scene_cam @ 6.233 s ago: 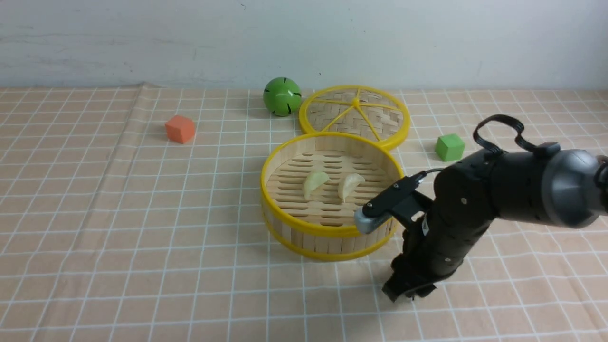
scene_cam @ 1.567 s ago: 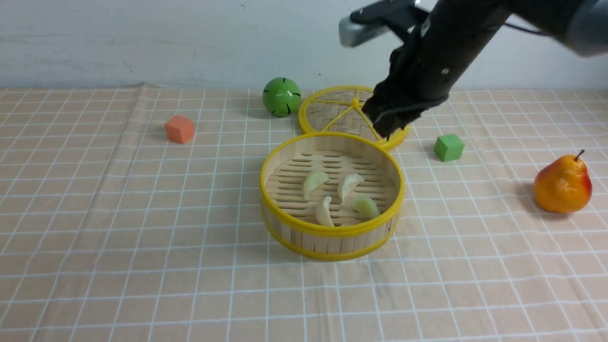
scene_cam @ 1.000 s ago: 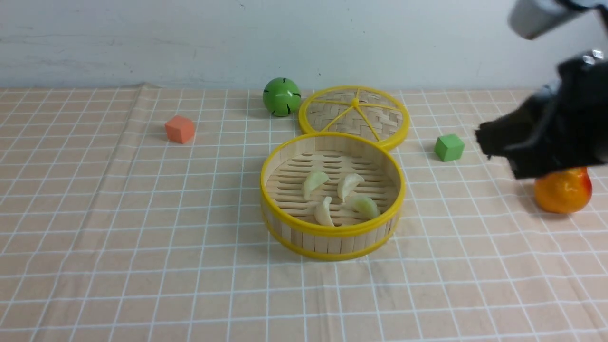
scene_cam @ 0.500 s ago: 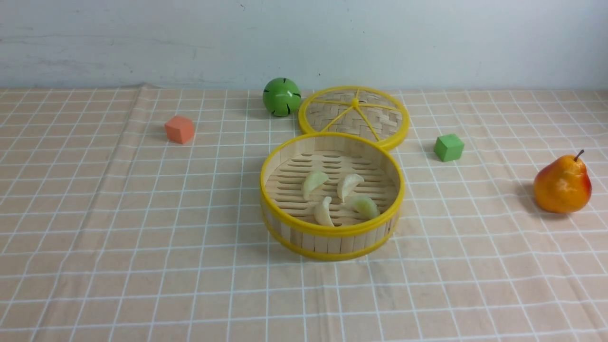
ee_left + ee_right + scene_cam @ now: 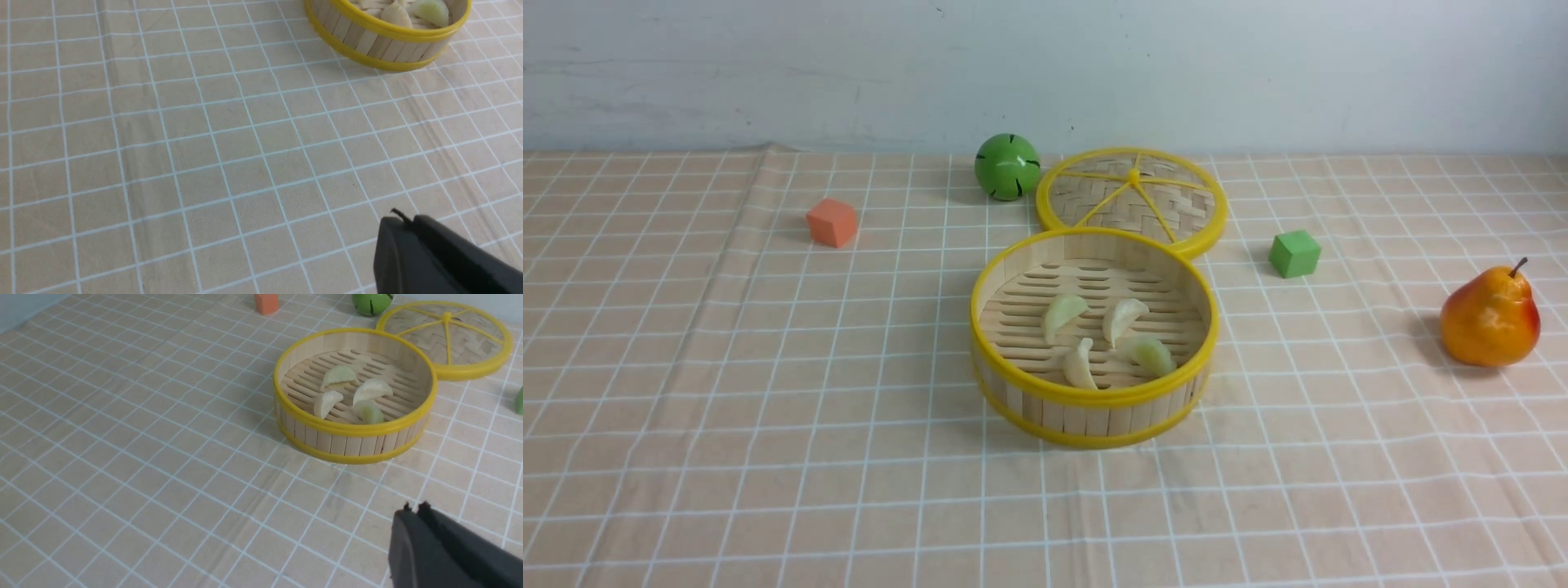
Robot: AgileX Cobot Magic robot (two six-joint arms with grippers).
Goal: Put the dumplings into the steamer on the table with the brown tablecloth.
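Light tan-peach grid tablecloth (image 5: pixel 768 367) over the table (image 5: pixel 1339 506), pale wall (image 5: pixel 768 65) behind. Got four glossy cream-to-greenish crescent dumplings (image 5: pixel 1125 315) lying inside the round yellow-rimmed bamboo steamer (image 5: pixel 1086 398), well ahead of both grippers. Left gripper (image 5: pixel 402 218) pinched together, empty. Right gripper (image 5: pixel 412 508) same deal, above bare cloth.

The lower band of the front view and its far left side are bare surface (image 5: pixel 727 392), open to approach from any side. The steamer (image 5: pixel 1086 418) stands in the middle, ringed by an upright wall. Its lid (image 5: pixel 1131 198) lies flat right behind it, and a green ball (image 5: pixel 1008 166) sits just beside the lid, crowding the upper centre. An orange cube (image 5: pixel 832 221) at upper left, a green cube (image 5: pixel 1294 252) right of the lid and a pear (image 5: pixel 1490 317) at the right edge stand well apart, with wide lanes between them.
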